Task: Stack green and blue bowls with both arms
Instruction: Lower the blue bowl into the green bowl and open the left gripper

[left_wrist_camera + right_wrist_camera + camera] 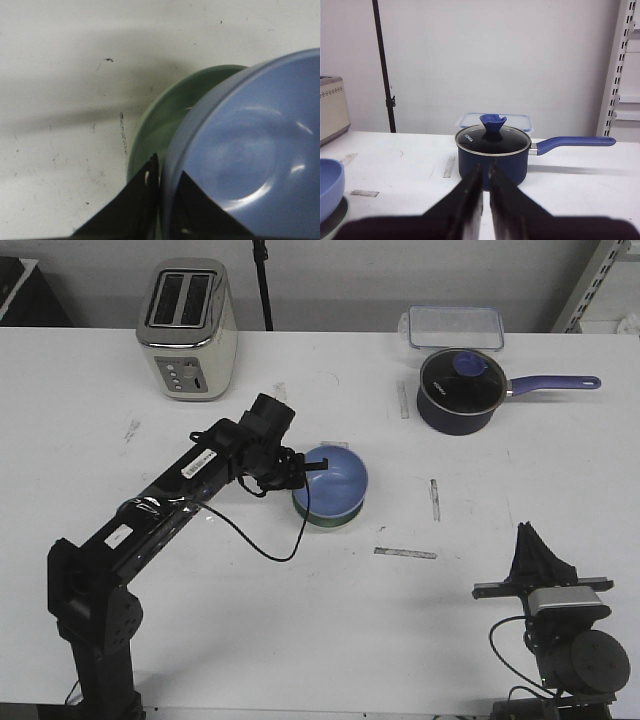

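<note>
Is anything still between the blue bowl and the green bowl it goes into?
Nothing visible. The blue bowl is still held over the green bowl, with the left gripper clamped on the blue bowl's rim. The right gripper is shut, far from both.

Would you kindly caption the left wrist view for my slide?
Left claw grips the blue bowl's rim as it is held over the green bowl.

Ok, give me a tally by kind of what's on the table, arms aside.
Bowls: 2, blue bowl held over green bowl
Pots: 1, navy pot
Toasters: 1, toaster
Plastic containers: 1, clear lidded container
Total: 5
</note>
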Controlling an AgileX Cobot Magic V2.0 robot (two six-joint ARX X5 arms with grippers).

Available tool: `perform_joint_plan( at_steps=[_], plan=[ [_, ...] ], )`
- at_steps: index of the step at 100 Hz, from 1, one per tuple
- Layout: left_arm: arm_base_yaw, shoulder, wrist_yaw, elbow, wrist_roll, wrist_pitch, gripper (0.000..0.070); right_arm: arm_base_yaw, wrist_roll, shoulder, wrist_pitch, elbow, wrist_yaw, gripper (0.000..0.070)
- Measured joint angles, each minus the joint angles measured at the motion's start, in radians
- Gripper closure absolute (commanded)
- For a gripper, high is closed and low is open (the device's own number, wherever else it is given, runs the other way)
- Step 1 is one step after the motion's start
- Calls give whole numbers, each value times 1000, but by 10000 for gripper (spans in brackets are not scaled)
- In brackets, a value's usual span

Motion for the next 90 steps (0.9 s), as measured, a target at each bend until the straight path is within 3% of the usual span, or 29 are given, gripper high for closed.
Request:
perform_joint_plan(
  at_steps=[59, 72, 90],
  plan=[
    [-4, 25, 0, 0, 16, -1, 683, 0, 0, 0, 0, 0, 0, 685],
    [-7, 32, 1, 0, 16, -1, 528, 0, 0, 0, 0, 0, 0, 685],
    [-10, 32, 9, 1, 18, 1, 523, 0, 0, 0, 0, 0, 0, 685]
  ],
)
